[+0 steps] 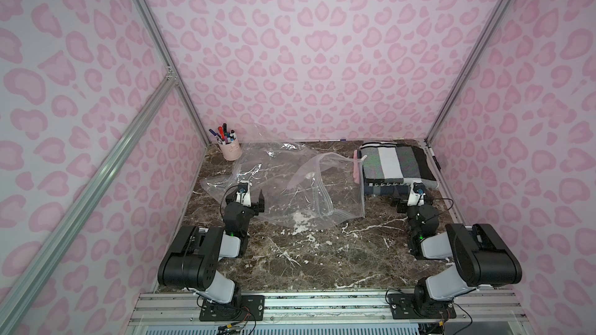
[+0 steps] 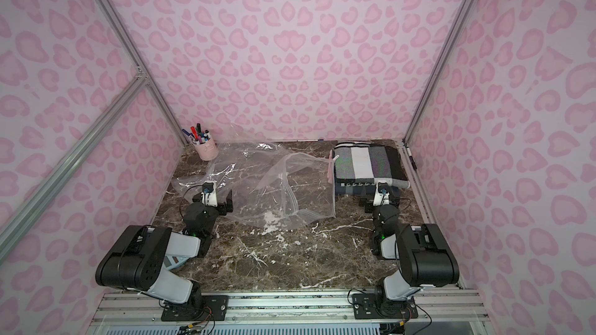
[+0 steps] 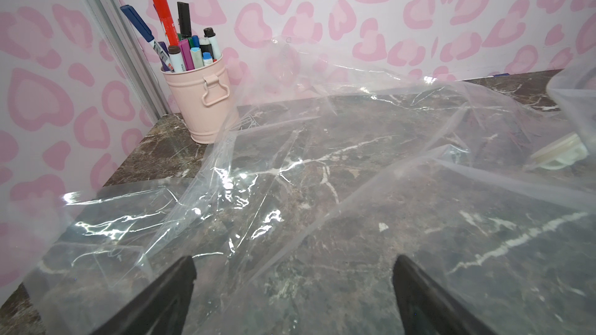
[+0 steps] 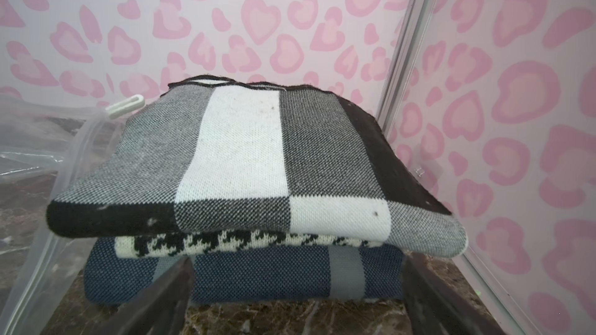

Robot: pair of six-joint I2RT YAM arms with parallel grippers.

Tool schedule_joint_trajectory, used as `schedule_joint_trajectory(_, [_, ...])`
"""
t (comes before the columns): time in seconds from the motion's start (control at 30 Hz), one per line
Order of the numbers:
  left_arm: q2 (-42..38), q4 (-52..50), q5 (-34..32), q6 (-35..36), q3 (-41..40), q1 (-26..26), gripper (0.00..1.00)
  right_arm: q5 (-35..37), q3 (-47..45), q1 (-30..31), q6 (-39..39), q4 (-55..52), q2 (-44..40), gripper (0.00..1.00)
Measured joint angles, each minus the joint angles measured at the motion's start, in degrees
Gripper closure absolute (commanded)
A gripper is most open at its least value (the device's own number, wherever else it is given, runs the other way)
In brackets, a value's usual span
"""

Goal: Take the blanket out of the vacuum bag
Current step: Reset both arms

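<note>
The table (image 1: 306, 252) is dark brown marble with white veins, boxed in by walls (image 1: 322, 43) papered in pink hearts on aluminium posts (image 1: 156, 37). The vacuum bag (image 1: 290, 188) sprawls crumpled, clear and empty across the middle, its white valve (image 3: 558, 156) plain to see, while the blanket (image 1: 393, 162) sits folded outside it in the far right corner, grey, white and black checks over houndstooth and blue. A pink pail (image 1: 230, 153) in the far left corner holds markers (image 1: 222, 133); the left tool (image 3: 293, 262) gapes over the bag and the right tool (image 4: 296, 262) gapes just before the blanket, both gripping nothing
</note>
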Motion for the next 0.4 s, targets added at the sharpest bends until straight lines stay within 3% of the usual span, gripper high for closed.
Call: schedule_joint_trajectory(0.4, [0.61, 0.68, 2.51, 0.07, -0.02, 0.39, 0.03, 1.01, 0.37, 0.28, 0.15, -1.44, -0.52, 0.0])
